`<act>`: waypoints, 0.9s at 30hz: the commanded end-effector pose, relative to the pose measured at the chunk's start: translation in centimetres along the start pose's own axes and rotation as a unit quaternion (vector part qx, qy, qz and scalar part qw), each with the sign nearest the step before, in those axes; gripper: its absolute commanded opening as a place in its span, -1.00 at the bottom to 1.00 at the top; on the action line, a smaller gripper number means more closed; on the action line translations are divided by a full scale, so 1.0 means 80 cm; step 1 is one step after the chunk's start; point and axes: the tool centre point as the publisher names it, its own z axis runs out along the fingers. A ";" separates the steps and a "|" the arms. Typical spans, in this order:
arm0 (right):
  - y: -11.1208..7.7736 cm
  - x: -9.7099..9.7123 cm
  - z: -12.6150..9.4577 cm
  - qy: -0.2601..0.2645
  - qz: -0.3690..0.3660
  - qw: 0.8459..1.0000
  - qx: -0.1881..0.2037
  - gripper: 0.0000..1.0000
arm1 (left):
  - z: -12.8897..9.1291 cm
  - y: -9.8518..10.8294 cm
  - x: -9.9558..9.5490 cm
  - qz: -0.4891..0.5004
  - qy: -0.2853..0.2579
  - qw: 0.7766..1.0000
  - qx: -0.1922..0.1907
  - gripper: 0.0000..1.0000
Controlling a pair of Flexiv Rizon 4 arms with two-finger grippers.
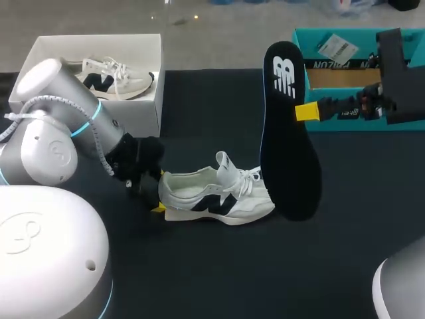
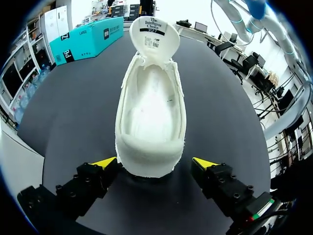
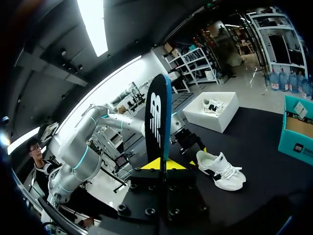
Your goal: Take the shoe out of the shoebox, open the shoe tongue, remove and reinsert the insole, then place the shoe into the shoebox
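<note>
A white shoe with a dark side logo lies on its sole on the black table, toe to the right. My left gripper stands open at its heel. In the left wrist view the heel of the shoe sits between the open fingers, the tongue stands upright, and the inside is bare. My right gripper is shut on the black insole, which hangs on edge above and to the right of the shoe. The right wrist view shows the insole upright between the yellow tips of that gripper, with the shoe below.
An open white shoebox at the back left holds a second white shoe. A teal box stands at the back right, behind my right arm. The white shoebox and the teal box also show in the right wrist view.
</note>
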 end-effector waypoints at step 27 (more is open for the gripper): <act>0.005 -0.002 0.005 0.000 0.001 1.000 0.003 -1.00 | -0.040 -0.038 0.009 0.024 -0.040 0.967 -0.252 1.00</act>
